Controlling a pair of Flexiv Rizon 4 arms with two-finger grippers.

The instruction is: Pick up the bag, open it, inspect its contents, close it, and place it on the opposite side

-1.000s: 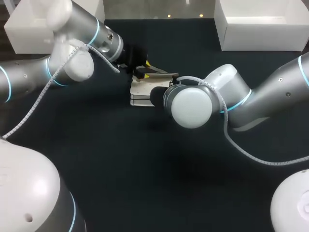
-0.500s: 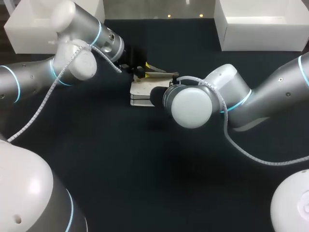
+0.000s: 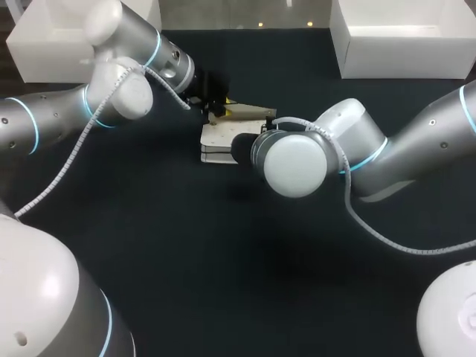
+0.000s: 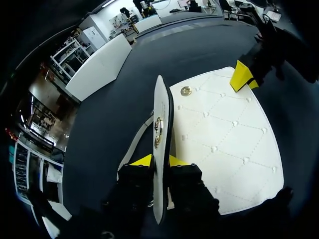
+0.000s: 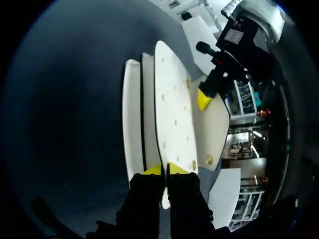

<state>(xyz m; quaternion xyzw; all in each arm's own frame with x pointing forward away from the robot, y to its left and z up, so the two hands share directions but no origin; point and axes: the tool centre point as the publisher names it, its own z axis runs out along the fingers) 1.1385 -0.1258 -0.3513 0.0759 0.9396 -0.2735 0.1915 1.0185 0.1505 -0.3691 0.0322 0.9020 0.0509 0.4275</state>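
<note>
The white quilted bag (image 3: 218, 141) lies near the middle of the table (image 3: 223, 260), its gold-clasped flap (image 4: 160, 149) lifted open.

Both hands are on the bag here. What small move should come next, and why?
Probably the left hand should swing the flap further back. It is shut on the flap, which stands raised off the bag, while the right hand grips the bag's front edge, yet the inside is not visible.

Two white boxes (image 3: 401, 52) sit at far corners of the dark table (image 3: 223, 282).
</note>
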